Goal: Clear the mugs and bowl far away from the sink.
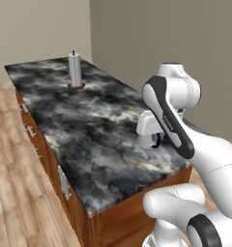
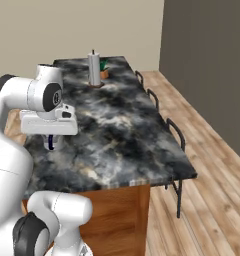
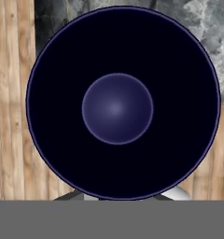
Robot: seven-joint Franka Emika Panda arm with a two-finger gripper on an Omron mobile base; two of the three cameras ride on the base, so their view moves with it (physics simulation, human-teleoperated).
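A white mug with a dark navy rim and handle [image 1: 152, 143] hangs under my gripper [image 1: 150, 136], just above the marbled black-grey counter [image 1: 94, 125] near its near left corner. From the right base the same mug [image 2: 51, 143] shows below the hand, with the gripper [image 2: 50, 137] shut on it. In the hand view I look straight down into the mug's dark navy inside [image 3: 117, 108], which hides the fingertips. Wooden floor shows to the mug's left and stone counter to its upper right. The bowl and the sink are out of view.
A paper towel roll on a stand [image 1: 75, 70] is upright at the counter's far end, with a small green plant [image 2: 103, 65] behind it. Dark metal stools [image 2: 175, 133] line the counter's right side. A grey wall runs well to the right of the counter.
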